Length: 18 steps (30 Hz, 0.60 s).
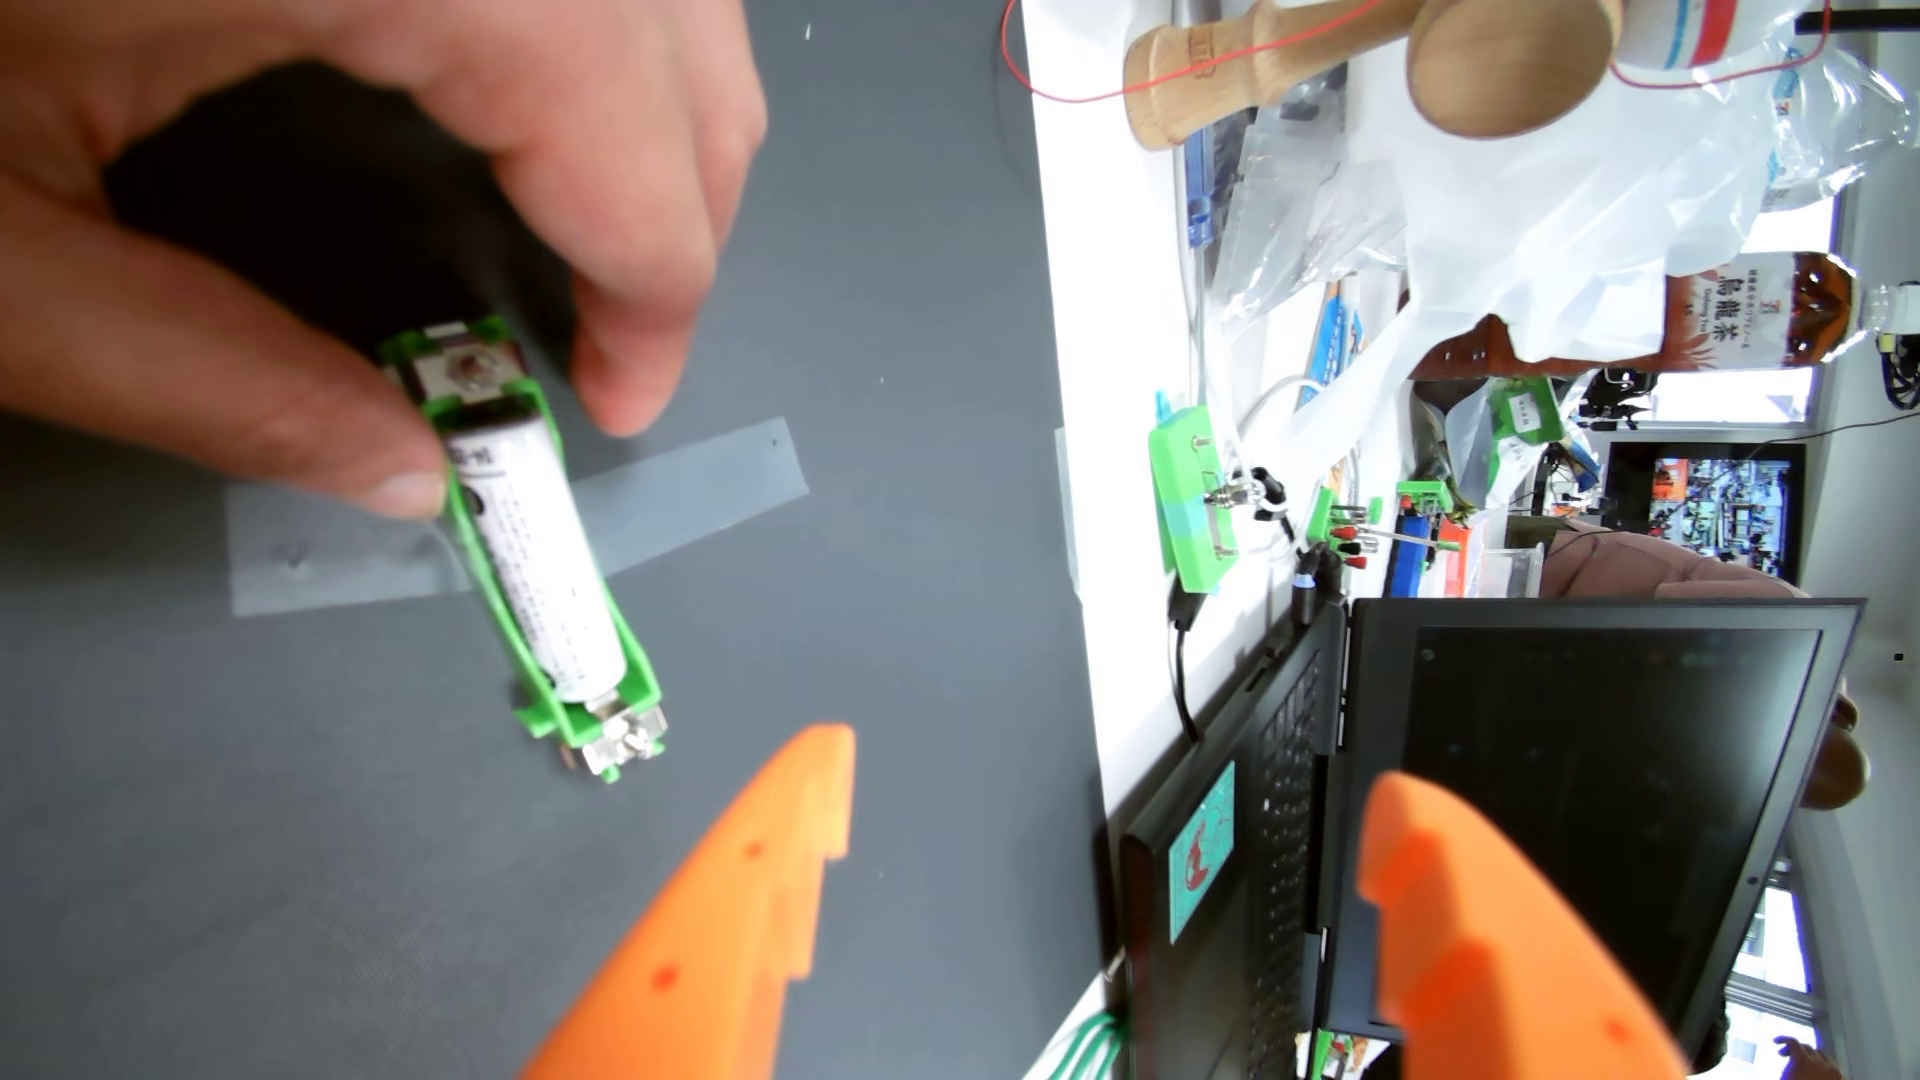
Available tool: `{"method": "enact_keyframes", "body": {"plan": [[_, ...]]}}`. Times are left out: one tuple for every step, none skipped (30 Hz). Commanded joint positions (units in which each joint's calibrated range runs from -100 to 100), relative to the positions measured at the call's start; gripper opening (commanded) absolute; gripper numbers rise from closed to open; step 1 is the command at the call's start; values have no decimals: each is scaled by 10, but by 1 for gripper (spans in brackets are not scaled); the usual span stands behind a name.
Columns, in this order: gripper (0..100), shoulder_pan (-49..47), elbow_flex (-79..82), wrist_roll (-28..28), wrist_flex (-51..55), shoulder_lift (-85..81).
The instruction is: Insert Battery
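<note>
Wrist view: my gripper [1107, 800] enters from the bottom edge, its two orange fingers [748, 893] spread wide apart and holding nothing. The left finger hangs over the dark grey mat [883, 644], the right one in front of an open black laptop [1558, 820] that lies on its side in this picture.

Just beyond my left fingertip, up and to the left, is the white battery [535, 561]. It sits inside a green battery holder [525, 550] with metal contacts at both ends, tilted so that its near end points toward me. A person's hand [343, 239] comes in from the upper left and pinches the holder at its far end between thumb and fingertips. Whether the holder's near end touches the mat I cannot tell. Beneath it, a strip of clear tape [717, 483] runs across the mat.

Farther right, past the mat's edge, a white table [1117, 519] carries a small green printed box [1190, 509] with a cable, clear plastic bags [1538, 197], a wooden kendama [1351, 62] with a red string, and a tea bottle [1756, 312].
</note>
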Motion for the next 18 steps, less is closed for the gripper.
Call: {"method": "enact_keyframes", "body": {"plan": [[27,2,-1,2,2,-5],[27,2,-1,2,2,-5],[27,2,-1,2,2,-5],[27,2,-1,2,2,-5],[27,2,-1,2,2,-5],[27,2,-1,2,2,-5],[27,2,-1,2,2,-5],[27,2,-1,2,2,-5],[27,2,-1,2,2,-5],[27,2,-1,2,2,-5],[27,2,-1,2,2,-5],[27,2,0,2,2,-5],[27,2,2,2,2,-5],[27,2,4,2,2,-5],[27,2,6,2,2,-5],[27,2,8,2,2,-5],[27,2,8,2,2,-5],[27,2,8,2,2,-5]]}}
